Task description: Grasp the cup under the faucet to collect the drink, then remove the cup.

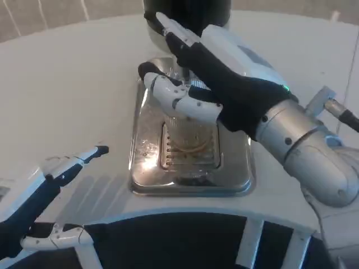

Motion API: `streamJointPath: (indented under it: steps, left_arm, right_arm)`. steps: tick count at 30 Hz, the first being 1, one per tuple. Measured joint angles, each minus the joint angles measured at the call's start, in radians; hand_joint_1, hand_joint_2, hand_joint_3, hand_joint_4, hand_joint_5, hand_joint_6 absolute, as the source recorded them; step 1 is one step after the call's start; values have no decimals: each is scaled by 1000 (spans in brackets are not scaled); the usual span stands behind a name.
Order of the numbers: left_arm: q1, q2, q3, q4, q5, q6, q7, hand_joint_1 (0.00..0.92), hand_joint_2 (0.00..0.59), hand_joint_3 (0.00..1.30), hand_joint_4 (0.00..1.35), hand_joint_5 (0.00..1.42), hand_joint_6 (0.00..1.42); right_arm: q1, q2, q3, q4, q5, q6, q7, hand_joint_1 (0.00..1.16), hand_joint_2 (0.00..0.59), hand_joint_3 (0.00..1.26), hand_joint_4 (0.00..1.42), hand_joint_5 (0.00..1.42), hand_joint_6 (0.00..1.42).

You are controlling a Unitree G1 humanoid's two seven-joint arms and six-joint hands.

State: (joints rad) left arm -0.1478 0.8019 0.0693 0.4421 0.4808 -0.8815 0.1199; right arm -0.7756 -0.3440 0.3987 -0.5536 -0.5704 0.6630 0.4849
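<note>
**Open hand above the cup, under the spout**

The right hand [216, 84] reaches across the steel drip tray [143, 168] with its fingers spread open above the clear cup [188, 131], which stands on the slotted grate [190, 154] just below the dark dispenser [188, 17] at the top of the head view. The left hand [56, 168] waits well apart near the table's front edge, fingers spread and holding nothing.

The risks from here look plain enough (the cup is thin, ribbed and see-through, so likely light and easy to crush). Squeeze too hard and the wall may buckle — too lightly and it could slip once filled. A tilted lift would spill drink over the tray, and the hand hides the faucet, so whether the cup sits squarely under it cannot be told.
</note>
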Motion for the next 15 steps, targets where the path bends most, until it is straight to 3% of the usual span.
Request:
streamJointPath:
  steps: [7, 15]
  left_arm:
    - [-1, -9, 0, -7, -47, 42, -26, 110, 30, 1, 9, 198, 237]
    - [-27, -80, -4, -36, -168, 149, -119, 144, 21, 0, 0, 190, 237]
  right_arm:
    - [0, -2, 4, 0, -14, -5, 9, 98, 490, 0, 0, 0, 0]
    - [0, -9, 3, -4, -17, -6, 19, 95, 490, 0, 0, 0, 0]
